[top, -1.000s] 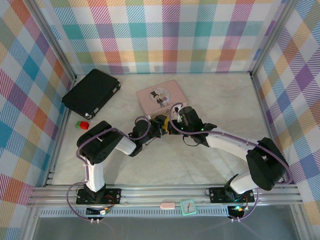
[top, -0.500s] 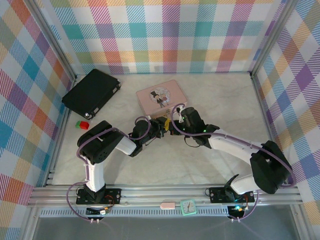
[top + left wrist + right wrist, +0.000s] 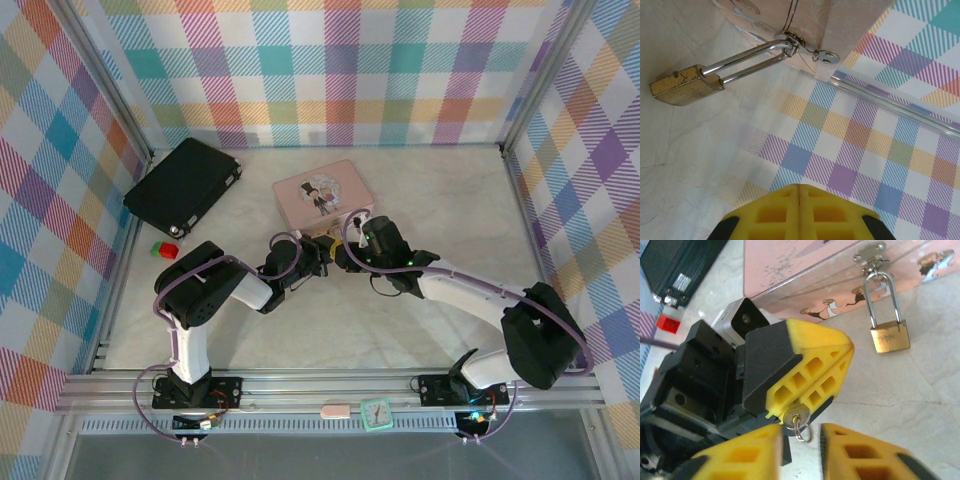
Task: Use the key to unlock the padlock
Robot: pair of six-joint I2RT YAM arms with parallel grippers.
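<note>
The tabletop is a pale, marbled white surface. Seen from its middle, a black case lies flat at 10 o'clock, near the left edge. A pink tin sits at 12 o'clock, just beyond the middle. At 9 o'clock, close to the left edge, 2 small blocks lie touching: a red block and a green block. The padlock rests its brass body on the surface at the tin's 6 o'clock side, its shackle through the tin's hasp
</note>
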